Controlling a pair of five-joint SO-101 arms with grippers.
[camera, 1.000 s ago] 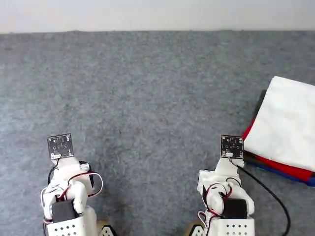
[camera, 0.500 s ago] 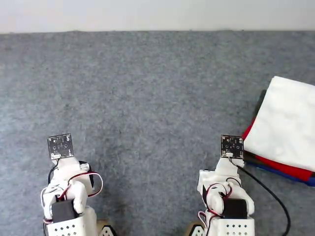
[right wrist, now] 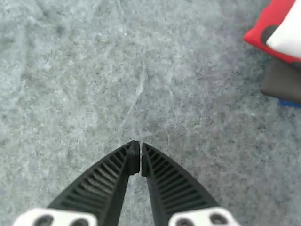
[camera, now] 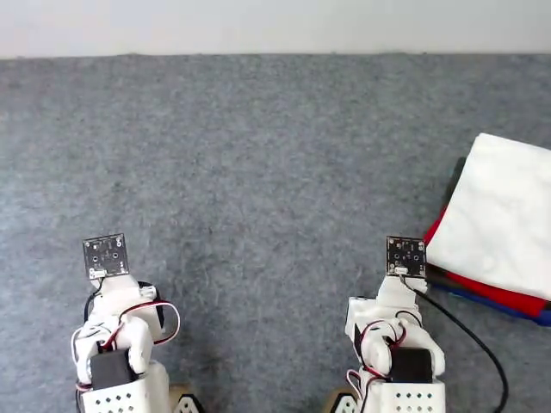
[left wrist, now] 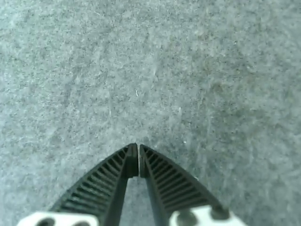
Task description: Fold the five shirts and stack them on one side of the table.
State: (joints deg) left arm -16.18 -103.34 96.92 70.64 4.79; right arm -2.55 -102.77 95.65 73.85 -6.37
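Nothing is shifting: my left gripper is staying clenched and empty over the grey table, my right gripper likewise. The folded shirts are lying stacked at the right edge, so I am judging the folding done.

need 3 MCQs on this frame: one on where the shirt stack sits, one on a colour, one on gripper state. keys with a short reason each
1. Where does the stack of folded cloth shirts lie on the grey felt table?
A. at the robot's left edge
B. at the far middle
C. at the robot's right edge

2. What colour is the stack's top shirt?
A. red
B. white
C. blue

3. How do the left gripper and right gripper stand?
A. both shut, holding nothing
B. both open
C. right shut on a shirt

Key:
1 C: the high view shows it at that edge.
2 B: white cloth covers the red shirt beneath.
3 A: each wrist view shows jaws closed over bare felt.
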